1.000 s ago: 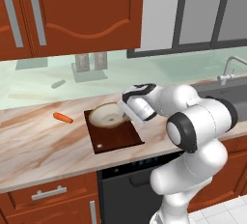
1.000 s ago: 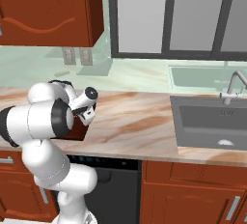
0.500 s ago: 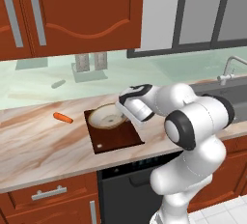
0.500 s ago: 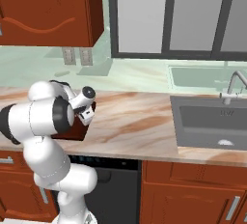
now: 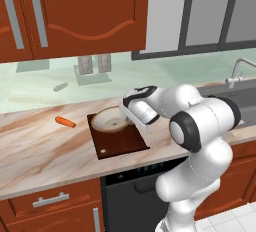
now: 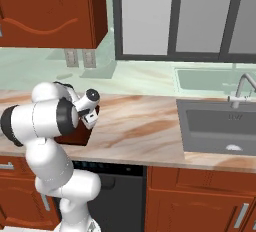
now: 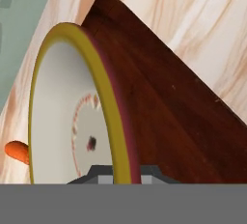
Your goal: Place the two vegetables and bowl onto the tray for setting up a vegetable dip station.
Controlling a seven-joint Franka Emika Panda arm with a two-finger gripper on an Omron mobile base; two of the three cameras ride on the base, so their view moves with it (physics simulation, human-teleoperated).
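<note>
The tan-rimmed bowl [image 5: 111, 121] with a pale inside is over the far half of the dark brown tray [image 5: 122, 142]; whether it touches the board I cannot tell. My gripper [image 5: 131, 117] is shut on the bowl's right rim. In the hand view the yellow-tan rim of the bowl [image 7: 102, 80] runs down between the fingertips of the gripper [image 7: 120, 177], with the tray [image 7: 173, 117] behind it. The orange carrot [image 5: 65, 122] lies on the counter left of the tray, and it peeks past the bowl as the carrot [image 7: 17, 151]. A slim grey-green reflection of the carrot shows far back left.
Two sockets are set on the back wall behind the tray. The sink [image 6: 220, 125] with its faucet [image 6: 241, 88] is set into the counter at the right. Wall cabinets hang above. The tray's corner [image 6: 77, 135] shows behind my arm.
The hand has shifted slightly left with the bowl in its grip. The carrot has stayed put.
</note>
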